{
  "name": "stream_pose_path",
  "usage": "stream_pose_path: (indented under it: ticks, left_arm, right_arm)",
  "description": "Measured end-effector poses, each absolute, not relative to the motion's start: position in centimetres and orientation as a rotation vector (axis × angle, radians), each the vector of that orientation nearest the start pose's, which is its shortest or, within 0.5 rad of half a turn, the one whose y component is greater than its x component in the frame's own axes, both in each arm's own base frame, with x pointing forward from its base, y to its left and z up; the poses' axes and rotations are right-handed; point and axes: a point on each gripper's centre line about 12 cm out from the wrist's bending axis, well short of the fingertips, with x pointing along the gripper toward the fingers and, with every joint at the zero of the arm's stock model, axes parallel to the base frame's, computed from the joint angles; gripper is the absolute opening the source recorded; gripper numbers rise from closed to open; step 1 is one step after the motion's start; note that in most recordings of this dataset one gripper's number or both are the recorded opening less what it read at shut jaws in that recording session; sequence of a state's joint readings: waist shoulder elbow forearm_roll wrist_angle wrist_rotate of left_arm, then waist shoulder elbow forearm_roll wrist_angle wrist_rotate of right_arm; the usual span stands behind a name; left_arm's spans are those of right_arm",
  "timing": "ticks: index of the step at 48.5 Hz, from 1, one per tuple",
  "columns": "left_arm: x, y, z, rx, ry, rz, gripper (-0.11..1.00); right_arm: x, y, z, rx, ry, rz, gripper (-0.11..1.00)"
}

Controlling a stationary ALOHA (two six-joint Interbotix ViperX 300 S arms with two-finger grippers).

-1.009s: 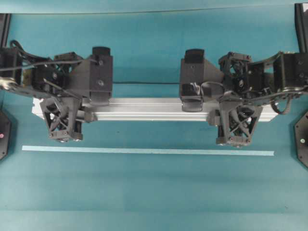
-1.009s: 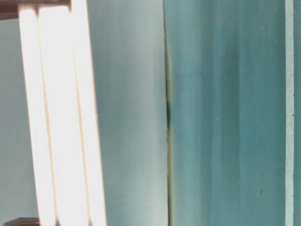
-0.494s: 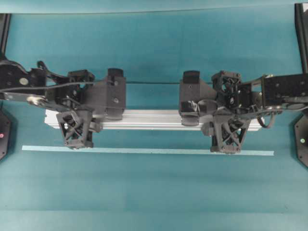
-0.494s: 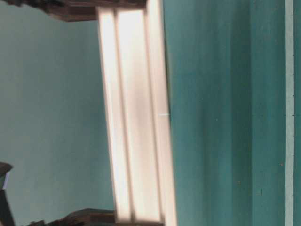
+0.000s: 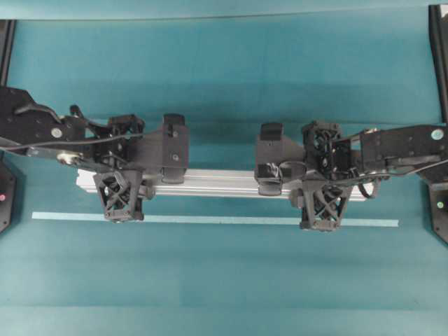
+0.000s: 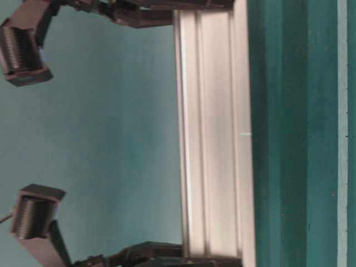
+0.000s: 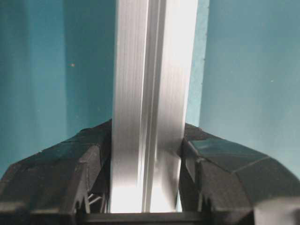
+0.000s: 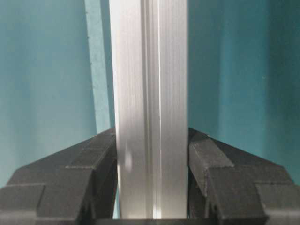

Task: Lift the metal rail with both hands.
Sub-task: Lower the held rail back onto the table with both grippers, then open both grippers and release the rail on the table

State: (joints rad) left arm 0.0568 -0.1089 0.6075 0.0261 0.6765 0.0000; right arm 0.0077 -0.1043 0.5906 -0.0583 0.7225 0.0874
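My left gripper (image 7: 145, 187) and right gripper (image 8: 152, 183) each pinch the metal rail (image 5: 224, 183), left and right ends.

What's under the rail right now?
Teal table shows beside the rail and a pale tape line runs near it. The left gripper and right gripper clamp it; directly beneath is hidden.

The metal rail (image 5: 217, 183) runs left to right over the teal table (image 5: 224, 280), the left gripper (image 5: 120, 199) clamped near one end, the right gripper (image 5: 320, 204) near the other, tape line (image 5: 210, 220) just nearer
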Motion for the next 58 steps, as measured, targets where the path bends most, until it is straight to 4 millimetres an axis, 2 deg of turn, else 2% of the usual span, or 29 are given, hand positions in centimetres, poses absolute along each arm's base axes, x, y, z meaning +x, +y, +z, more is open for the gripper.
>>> stream_pose_path:
  ticks: [10,36,58]
  left_arm:
    - [33.8,2.1,16.6,-0.007,1.188,0.052,0.35]
    - [33.5,1.6,14.3,-0.036,1.148,0.062,0.35]
    - [33.5,1.0,12.5,-0.035,1.187,0.052,0.35]
  right_arm:
    - [33.5,-0.1,16.3,0.010,1.218,-0.050,0.38]
    - [33.5,0.1,14.2,0.006,1.222,-0.040,0.38]
    - [33.9,0.6,12.2,-0.002,1.245,-0.027,0.38]
